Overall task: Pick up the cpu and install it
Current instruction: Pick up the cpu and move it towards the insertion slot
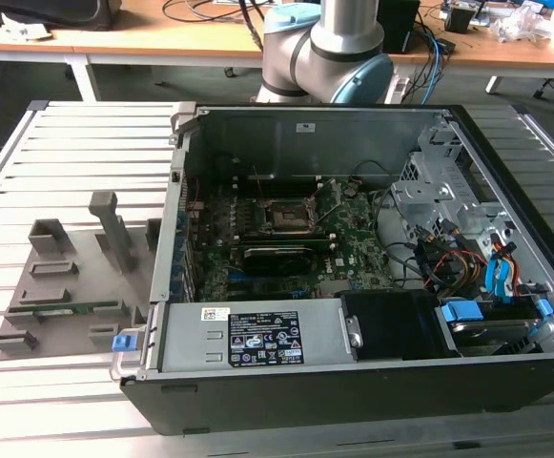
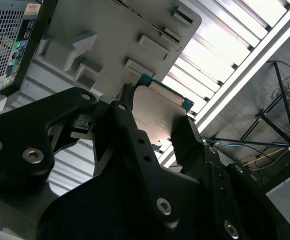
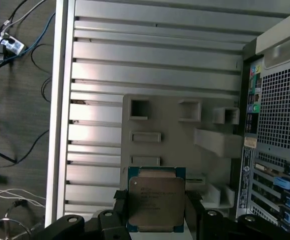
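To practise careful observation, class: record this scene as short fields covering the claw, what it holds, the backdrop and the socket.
claw: black claw, shut on the chip's opposite edges
held item: small flat square silvery cpu, green-rimmed
backdrop: grey moulded plastic tray on a slatted metal table
socket: dark square metal socket frame on the green motherboard inside the open black computer case

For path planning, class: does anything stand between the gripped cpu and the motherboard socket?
Nothing visible covers the socket; the computer case lies open. Only the case's wall rises between it and the grey tray, over which the gripper holds the cpu.
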You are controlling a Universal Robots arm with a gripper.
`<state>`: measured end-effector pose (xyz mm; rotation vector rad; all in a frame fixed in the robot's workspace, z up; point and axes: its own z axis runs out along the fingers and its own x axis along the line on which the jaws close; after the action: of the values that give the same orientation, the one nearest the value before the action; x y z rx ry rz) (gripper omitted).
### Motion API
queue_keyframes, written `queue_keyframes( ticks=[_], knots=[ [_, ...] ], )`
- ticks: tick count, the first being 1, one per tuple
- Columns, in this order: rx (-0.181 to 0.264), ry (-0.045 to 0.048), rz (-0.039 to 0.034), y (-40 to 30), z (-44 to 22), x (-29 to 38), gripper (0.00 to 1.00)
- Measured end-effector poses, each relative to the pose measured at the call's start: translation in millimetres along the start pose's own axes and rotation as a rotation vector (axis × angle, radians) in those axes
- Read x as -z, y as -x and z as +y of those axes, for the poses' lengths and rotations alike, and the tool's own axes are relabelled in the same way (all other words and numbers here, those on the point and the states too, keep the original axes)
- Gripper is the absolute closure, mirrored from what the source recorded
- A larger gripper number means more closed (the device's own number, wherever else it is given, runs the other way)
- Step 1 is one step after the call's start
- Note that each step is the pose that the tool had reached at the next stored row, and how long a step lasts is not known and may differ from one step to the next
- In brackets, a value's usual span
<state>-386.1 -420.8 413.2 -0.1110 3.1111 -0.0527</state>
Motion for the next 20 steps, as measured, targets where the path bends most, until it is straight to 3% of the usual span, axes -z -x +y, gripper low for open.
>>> queue_keyframes(
  ticks=[2,7,12,14,17,18,20],
  knots=[
    [0.0,-0.0001,0.0,0.2,-0.2,6.6,0.45],
    [0.0,0.0,-0.0001,0.9,-1.1,32.3,0.45],
    [0.0,0.0,-0.0001,1.2,-1.7,47.5,0.45],
    [0.0,0.0107,-0.0008,1.3,-1.6,47.7,0.45],
    [0.0,0.0154,-0.0011,1.3,-1.8,47.7,0.45],
    [-0.001,0.0351,-0.0026,1.3,-1.7,47.6,0.45],
    [-0.001,0.0366,-0.0026,3.5,-1.6,46.9,0.45]
  ],
)
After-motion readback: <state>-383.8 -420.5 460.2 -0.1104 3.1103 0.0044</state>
